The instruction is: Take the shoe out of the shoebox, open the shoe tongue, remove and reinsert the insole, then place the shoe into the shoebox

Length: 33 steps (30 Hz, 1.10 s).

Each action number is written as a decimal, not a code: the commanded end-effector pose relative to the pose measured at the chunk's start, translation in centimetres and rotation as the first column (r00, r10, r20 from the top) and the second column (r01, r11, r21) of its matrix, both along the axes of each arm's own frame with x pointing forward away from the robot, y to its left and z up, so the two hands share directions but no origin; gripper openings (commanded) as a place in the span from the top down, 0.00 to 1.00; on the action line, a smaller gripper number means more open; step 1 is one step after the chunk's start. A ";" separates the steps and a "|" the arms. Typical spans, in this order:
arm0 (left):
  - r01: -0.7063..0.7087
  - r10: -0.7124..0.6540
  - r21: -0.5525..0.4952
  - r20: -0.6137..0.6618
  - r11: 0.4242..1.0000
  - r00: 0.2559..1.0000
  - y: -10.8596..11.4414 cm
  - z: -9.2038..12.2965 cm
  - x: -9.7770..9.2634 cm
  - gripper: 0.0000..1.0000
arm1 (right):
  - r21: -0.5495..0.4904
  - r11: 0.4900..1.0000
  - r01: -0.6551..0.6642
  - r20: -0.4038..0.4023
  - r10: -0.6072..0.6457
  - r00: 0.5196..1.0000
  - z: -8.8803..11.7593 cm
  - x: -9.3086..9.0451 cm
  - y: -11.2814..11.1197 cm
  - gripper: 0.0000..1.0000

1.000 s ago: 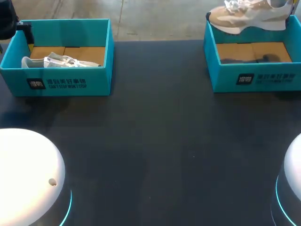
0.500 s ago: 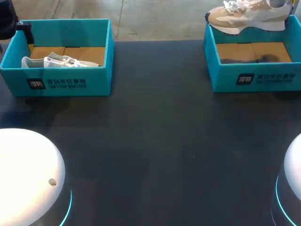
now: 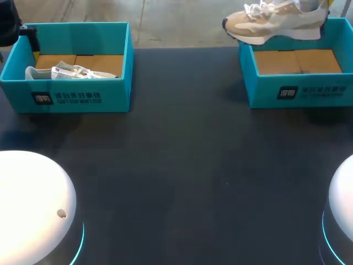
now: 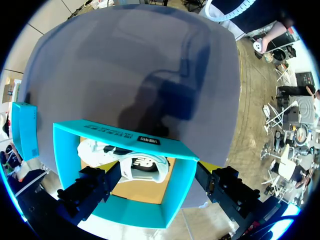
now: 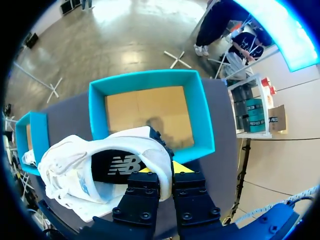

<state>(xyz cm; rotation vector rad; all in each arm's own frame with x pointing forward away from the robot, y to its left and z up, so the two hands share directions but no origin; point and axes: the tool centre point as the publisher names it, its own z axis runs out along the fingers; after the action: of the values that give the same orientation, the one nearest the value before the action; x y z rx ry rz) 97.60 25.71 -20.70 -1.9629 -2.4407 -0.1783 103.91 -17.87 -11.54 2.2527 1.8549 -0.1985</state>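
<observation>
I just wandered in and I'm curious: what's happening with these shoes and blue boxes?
The right gripper is shut on the heel of a beige shoe, holding it in the air above the right shoebox, which shows only its cardboard floor. The left gripper hangs open over the left shoebox, where a white shoe lies inside, untouched. Both boxes stand on the dark table.

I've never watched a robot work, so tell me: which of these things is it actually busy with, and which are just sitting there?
In use:
tan shoe, held up in the right fingers
empty blue box on the right

Just sitting:
blue box on the left
white shoe lying inside it, untouched
dark table
</observation>
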 end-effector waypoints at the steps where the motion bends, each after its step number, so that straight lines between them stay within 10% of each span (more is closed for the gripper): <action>1: 0.001 -0.001 0.002 0.001 1.000 1.000 0.0 0.0 -0.1 0.00 | -0.006 1.000 0.002 0.039 -0.002 0.999 0.3 -2.4 1.6 1.00; 33: 0.001 -0.001 0.002 0.001 1.000 1.000 0.0 0.0 -0.1 0.00 | 0.032 0.999 0.031 -0.003 -0.031 1.000 -0.3 -16.8 13.6 1.00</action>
<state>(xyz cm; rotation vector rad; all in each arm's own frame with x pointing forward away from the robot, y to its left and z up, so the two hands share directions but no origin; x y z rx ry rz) 97.60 25.70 -20.70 -1.9631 -2.4407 -0.1782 88.38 -4.63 -11.66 2.3178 1.8542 -0.2314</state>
